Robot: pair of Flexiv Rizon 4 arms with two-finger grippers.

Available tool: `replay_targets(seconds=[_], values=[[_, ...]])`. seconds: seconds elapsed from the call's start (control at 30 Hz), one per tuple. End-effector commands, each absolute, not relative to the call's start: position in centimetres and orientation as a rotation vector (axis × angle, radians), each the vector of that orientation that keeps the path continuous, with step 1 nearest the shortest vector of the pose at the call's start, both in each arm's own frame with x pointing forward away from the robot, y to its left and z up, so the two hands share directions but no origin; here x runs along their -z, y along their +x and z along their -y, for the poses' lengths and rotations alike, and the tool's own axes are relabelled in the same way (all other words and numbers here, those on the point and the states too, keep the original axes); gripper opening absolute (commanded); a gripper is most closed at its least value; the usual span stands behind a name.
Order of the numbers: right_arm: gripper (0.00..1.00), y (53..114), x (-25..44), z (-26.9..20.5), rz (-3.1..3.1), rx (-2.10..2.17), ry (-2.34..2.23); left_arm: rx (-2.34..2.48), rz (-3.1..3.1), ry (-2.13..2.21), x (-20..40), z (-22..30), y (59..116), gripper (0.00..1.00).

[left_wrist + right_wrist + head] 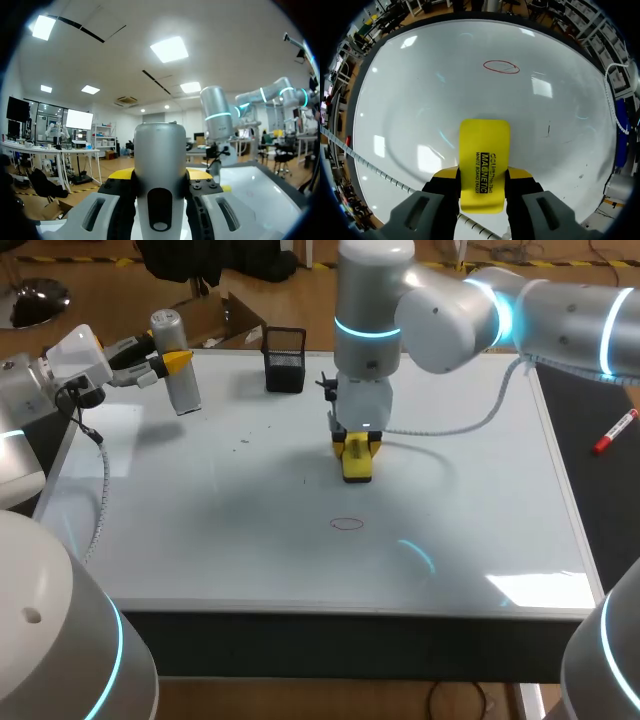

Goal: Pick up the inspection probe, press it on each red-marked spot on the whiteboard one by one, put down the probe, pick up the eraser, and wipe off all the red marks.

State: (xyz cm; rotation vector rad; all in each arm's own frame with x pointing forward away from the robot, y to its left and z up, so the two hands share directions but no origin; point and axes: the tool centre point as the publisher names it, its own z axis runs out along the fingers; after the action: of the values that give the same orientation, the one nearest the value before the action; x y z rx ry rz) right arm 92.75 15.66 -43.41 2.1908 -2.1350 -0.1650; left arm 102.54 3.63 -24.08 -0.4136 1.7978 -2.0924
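From the head view, you had the left gripper [166,363] far off to the left of the red mark [347,524], over the far left corner of the whiteboard [220,540]. Its fingers were clamped on the inspection probe [179,375], which stood upright with a slight tilt. The right gripper [357,452] pointed straight down just beyond the red mark, its fingers gripping the yellow eraser [358,466]. You could not tell from here whether the eraser touched the board. A black holder [284,360] stood farther back from the mark, near the board's far edge. A red marker [615,432] lay well to the right of the mark, off the whiteboard on the dark surface.

In the left wrist view, the grey probe filled the gap between the yellow-tipped fingers, pressed from both sides. The red mark did not show here.

In the right wrist view, the eraser sat pinched between the two fingers, its flat yellow face toward you. The red mark, a thin oval, lay ahead of it on the board, apart from it.
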Motion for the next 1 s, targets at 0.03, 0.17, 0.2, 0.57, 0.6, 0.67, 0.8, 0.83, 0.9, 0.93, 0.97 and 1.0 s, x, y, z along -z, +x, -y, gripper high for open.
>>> replay_targets(seconds=[0.03, 0.17, 0.2, 0.57, 0.6, 0.67, 0.8, 0.83, 0.9, 0.93, 0.97, 1.0], values=[[0.00, 92.2, 44.6, -13.3, 2.164, 0.164, 2.169, 2.091, -1.794, -0.413, 24.0, -3.6, 102.5, 0.00], [0.00, 91.8, 44.4, -11.8, 2.189, 0.149, 2.137, 2.091, -1.794, -0.413, 24.0, -3.6, 102.5, 0.00], [0.00, 91.8, 44.4, -11.4, 2.195, 0.144, 2.129, 2.091, -1.794, -0.413, 24.0, -3.6, 102.5, 0.00], [0.00, 91.4, 43.3, -9.3, 2.258, 0.087, 2.088, 2.091, -1.794, -0.413, 24.0, -3.6, 102.5, 0.00], [0.00, 91.4, 43.0, -9.3, 2.260, 0.081, 2.088, 2.091, -1.794, -0.413, 24.0, -3.6, 102.5, 0.00], [0.00, 91.5, 42.2, -9.3, 2.270, 0.056, 2.096, 2.091, -1.794, -0.413, 24.0, -3.6, 102.5, 0.00], [0.00, 91.7, 40.2, -9.7, 2.265, 0.025, 2.129, 2.091, -1.794, -0.413, 24.0, -3.6, 102.5, 0.00], [0.00, 91.8, 39.7, -10.0, 2.259, 0.025, 2.148, 2.091, -1.794, -0.413, 24.0, -3.6, 102.5, 0.00], [0.00, 92.0, 38.9, -10.6, 2.249, 0.019, 2.176, 2.091, -1.794, -0.413, 24.0, -3.6, 102.5, 0.00], [0.00, 92.1, 38.6, -11.0, 2.239, 0.021, 2.193, 2.091, -1.794, -0.413, 24.0, -3.6, 102.5, 0.00], [0.00, 92.1, 38.3, -11.5, 2.234, 0.020, 2.209, 2.091, -1.794, -0.413, 24.0, -3.6, 102.5, 0.00], [0.00, 92.2, 38.2, -12.0, 2.226, 0.026, 2.226, 2.091, -1.794, -0.413, 24.0, -3.6, 102.5, 0.00]])
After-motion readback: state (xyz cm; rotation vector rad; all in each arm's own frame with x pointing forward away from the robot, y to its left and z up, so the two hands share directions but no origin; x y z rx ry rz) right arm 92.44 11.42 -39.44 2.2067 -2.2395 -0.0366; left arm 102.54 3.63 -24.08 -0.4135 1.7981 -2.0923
